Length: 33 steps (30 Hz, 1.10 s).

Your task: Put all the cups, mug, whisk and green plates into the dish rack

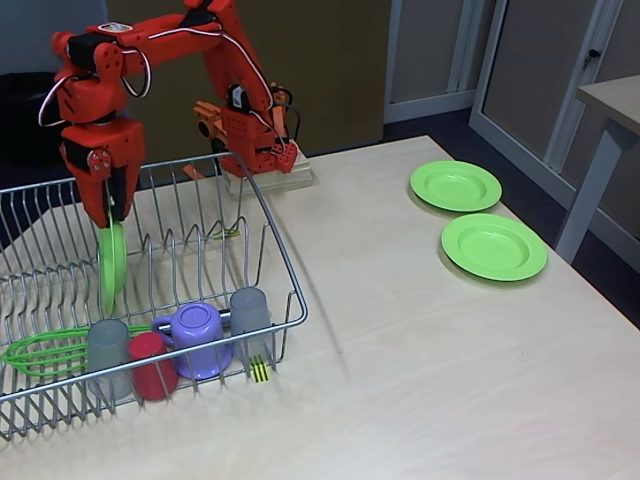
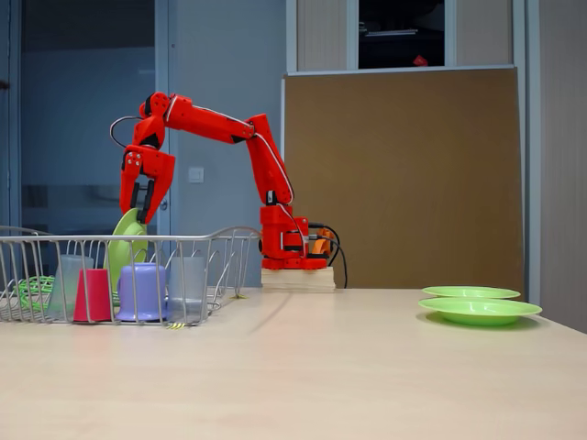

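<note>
My orange gripper [image 1: 115, 212] hangs over the left part of the silver wire dish rack [image 1: 285, 262], shut on the top rim of a green plate [image 1: 112, 265] that stands on edge between the prongs. In the other fixed view, gripper [image 2: 139, 213] and plate [image 2: 125, 247] sit the same way. Along the rack's front lie the green whisk [image 1: 45, 350], a grey cup [image 1: 107, 352], the red cup [image 1: 152, 366], the lilac mug [image 1: 198, 338] and a second grey cup [image 1: 250, 312], all upside down. Two more green plates [image 1: 455, 185] [image 1: 494, 246] lie flat on the table at the right.
The arm's base stands on a wooden block [image 1: 272, 180] at the table's back edge, just behind the rack. A yellow-and-black tag [image 1: 260, 371] lies on the table at the rack's front. Another table [image 1: 615, 100] stands at the far right.
</note>
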Motion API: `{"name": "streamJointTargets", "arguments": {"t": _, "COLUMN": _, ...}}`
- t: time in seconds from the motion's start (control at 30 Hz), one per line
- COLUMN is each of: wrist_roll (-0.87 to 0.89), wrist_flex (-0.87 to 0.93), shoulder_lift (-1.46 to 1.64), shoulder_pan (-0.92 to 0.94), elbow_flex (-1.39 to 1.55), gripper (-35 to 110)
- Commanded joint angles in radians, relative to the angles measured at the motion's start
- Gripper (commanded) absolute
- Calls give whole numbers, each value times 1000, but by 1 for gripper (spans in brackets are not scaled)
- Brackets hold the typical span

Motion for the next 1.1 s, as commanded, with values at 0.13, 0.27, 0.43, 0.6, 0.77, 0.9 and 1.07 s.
{"name": "streamJointTargets", "arguments": {"t": 0.13, "wrist_roll": -48, "wrist_flex": 32, "shoulder_lift": 48, "shoulder_pan": -23, "elbow_flex": -6, "gripper": 15}}
{"name": "streamJointTargets", "arguments": {"t": 0.27, "wrist_roll": -28, "wrist_flex": 71, "shoulder_lift": 87, "shoulder_pan": -66, "elbow_flex": -41, "gripper": 15}}
{"name": "streamJointTargets", "arguments": {"t": 0.43, "wrist_roll": 5, "wrist_flex": 109, "shoulder_lift": 190, "shoulder_pan": -155, "elbow_flex": -57, "gripper": 15}}
{"name": "streamJointTargets", "arguments": {"t": 0.6, "wrist_roll": 100, "wrist_flex": 98, "shoulder_lift": 337, "shoulder_pan": -341, "elbow_flex": 81, "gripper": 15}}
{"name": "streamJointTargets", "arguments": {"t": 0.77, "wrist_roll": 261, "wrist_flex": 3, "shoulder_lift": 443, "shoulder_pan": -635, "elbow_flex": 276, "gripper": 15}}
{"name": "streamJointTargets", "arguments": {"t": 0.9, "wrist_roll": 380, "wrist_flex": -112, "shoulder_lift": 468, "shoulder_pan": -838, "elbow_flex": 387, "gripper": 12}}
{"name": "streamJointTargets", "arguments": {"t": 1.07, "wrist_roll": 411, "wrist_flex": -173, "shoulder_lift": 443, "shoulder_pan": -1012, "elbow_flex": 445, "gripper": 5}}
